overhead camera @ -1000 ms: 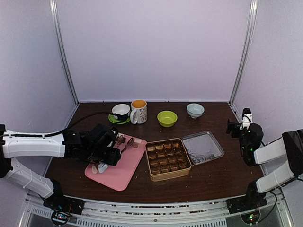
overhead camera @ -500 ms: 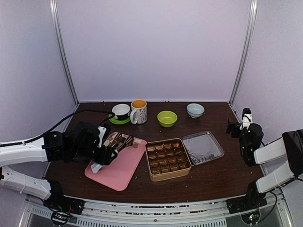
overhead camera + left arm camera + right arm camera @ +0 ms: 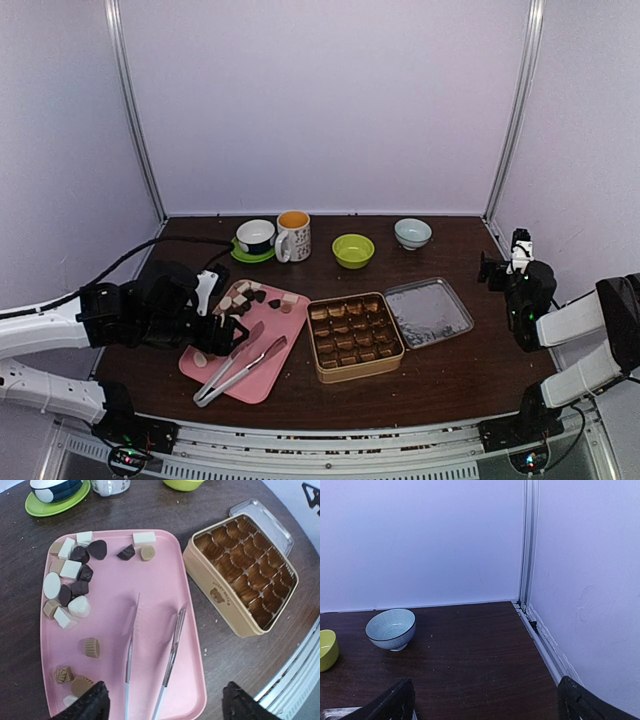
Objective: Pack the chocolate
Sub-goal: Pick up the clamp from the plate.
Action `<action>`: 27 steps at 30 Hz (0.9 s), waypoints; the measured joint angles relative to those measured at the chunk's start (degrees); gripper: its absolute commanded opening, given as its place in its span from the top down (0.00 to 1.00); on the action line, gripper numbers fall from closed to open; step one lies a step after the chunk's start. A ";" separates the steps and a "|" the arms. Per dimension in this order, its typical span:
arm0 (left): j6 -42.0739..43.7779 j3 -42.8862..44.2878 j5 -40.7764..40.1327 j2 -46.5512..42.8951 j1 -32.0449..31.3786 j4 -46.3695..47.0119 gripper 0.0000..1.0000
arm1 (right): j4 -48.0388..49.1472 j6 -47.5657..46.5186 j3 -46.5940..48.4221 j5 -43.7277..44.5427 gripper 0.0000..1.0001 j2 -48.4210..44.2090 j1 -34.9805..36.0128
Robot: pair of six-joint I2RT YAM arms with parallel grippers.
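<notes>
the left tool is open wide and holds nothing. the metal tongs lie flat on the pink tray right by it. the chocolate lies on that tray, mostly at the end near the green saucer. the gold tin stands just beside the tray on the desk. the right tool is open too, well apart from the tray

Lab booth, plain lilac walls, aluminium corner posts, dark table

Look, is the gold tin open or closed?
Open. The tin shows its rows of brown cups, and its lid lies beside it.
</notes>
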 measured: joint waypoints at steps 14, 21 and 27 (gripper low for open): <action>4.55 -3.72 1.90 11.15 0.00 -1.16 0.04 | 0.00 0.00 0.00 0.00 0.00 0.00 0.00; 6.82 -4.74 5.31 16.41 0.00 0.79 0.12 | 0.00 0.00 0.00 0.00 0.00 0.00 0.00; 7.06 -5.27 6.49 19.12 0.00 2.43 0.21 | 0.00 0.00 0.00 0.00 0.00 0.00 0.00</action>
